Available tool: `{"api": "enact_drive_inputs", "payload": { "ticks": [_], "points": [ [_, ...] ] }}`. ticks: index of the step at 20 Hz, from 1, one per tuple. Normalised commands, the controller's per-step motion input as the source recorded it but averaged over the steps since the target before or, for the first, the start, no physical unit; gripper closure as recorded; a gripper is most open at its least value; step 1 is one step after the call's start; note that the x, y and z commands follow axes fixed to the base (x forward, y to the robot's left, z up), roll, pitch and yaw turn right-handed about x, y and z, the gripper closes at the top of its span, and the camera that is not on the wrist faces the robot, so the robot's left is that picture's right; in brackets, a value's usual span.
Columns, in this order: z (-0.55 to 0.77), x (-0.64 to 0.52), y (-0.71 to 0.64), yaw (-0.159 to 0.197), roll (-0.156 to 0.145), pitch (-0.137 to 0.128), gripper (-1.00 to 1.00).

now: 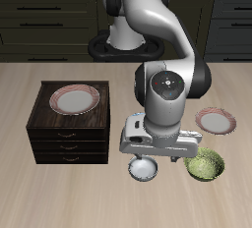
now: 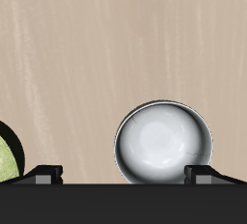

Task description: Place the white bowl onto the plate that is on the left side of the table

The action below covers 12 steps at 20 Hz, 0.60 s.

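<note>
The white bowl [image 1: 144, 169] is small, round and silvery white, and it stands on the table near the front edge. In the wrist view the white bowl [image 2: 162, 143] lies just ahead of my fingers, off-centre toward one fingertip [image 2: 205, 173]. My gripper [image 1: 156, 155] hovers just above the bowl's back rim, open and empty, jaws wide apart [image 2: 125, 174]. The plate [image 1: 217, 122] on the left side of the table is white with a reddish rim and lies flat on the tabletop beyond the green bowl.
A larger green bowl [image 1: 205, 164] stands beside the white bowl; its edge shows in the wrist view [image 2: 8, 156]. A dark wooden drawer cabinet [image 1: 69, 134] carries a second red-rimmed plate [image 1: 75, 99] on top.
</note>
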Motion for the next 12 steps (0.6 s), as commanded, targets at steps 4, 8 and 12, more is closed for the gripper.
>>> {"api": "enact_drive_inputs", "payload": {
  "ticks": [4,8,12],
  "points": [
    [-0.24,0.00,0.00,-0.029,0.001,0.027,-1.00],
    [-0.25,0.00,0.00,-0.002,0.001,0.026,-1.00],
    [-0.25,0.06,-0.07,-0.008,-0.009,0.039,-1.00]
  ]
}}
